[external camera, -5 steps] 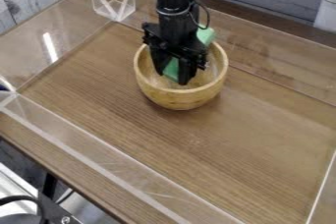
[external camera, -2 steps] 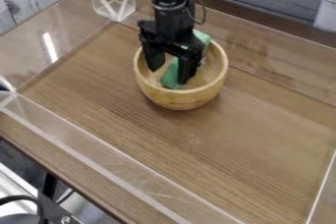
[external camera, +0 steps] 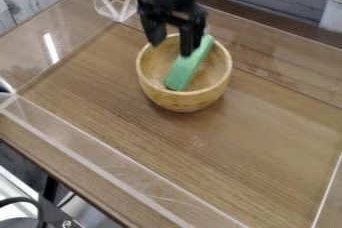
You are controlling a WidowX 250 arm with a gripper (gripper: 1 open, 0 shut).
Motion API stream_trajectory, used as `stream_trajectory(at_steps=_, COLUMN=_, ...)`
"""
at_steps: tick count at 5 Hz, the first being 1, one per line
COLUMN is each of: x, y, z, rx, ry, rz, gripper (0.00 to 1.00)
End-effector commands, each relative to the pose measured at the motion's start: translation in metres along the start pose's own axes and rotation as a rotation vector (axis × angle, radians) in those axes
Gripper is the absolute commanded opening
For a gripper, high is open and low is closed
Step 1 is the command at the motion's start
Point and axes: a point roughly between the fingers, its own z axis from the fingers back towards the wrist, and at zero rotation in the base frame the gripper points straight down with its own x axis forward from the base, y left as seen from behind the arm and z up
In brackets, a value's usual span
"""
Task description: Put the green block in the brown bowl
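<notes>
The green block (external camera: 189, 64) lies slanted inside the brown bowl (external camera: 155, 90), its upper end leaning on the far right rim. My gripper (external camera: 174, 33) hangs just above the bowl's far side, open, with nothing between its black fingers. It is clear of the block, which is mostly in view below it.
The bowl sits on a wooden tabletop (external camera: 201, 152) enclosed by low clear acrylic walls (external camera: 80, 167). A clear stand (external camera: 118, 2) is at the back left. Grey planks lie behind.
The gripper opened, let go of the green block and rose out of the bowl. The block came to rest leaning in the bowl.
</notes>
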Motion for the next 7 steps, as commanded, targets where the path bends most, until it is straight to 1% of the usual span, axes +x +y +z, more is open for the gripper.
stream_trajectory(at_steps=1, x=0.007, y=0.014, z=0.045, rx=0.018, ry=-0.095, rz=0.015, gripper=1.0)
stream_trajectory(at_steps=2, x=0.001, y=0.024, z=0.069, rx=0.015, ry=-0.108, rz=0.026, gripper=1.0)
stream_trajectory(at_steps=3, x=0.003, y=0.024, z=0.059, rx=0.017, ry=-0.096, rz=0.022, gripper=0.0)
stream_trajectory(at_steps=4, x=0.006, y=0.025, z=0.048, rx=0.02, ry=-0.081, rz=0.02, gripper=0.0)
stream_trajectory(at_steps=5, x=0.006, y=0.024, z=0.034, rx=0.026, ry=-0.042, rz=0.008, gripper=0.0)
stream_trajectory(at_steps=6, x=0.008, y=0.024, z=0.02, rx=0.023, ry=-0.015, rz=0.006, gripper=0.0)
stream_trajectory(at_steps=7, x=0.007, y=0.024, z=0.002, rx=0.03, ry=0.025, rz=-0.002, gripper=0.0)
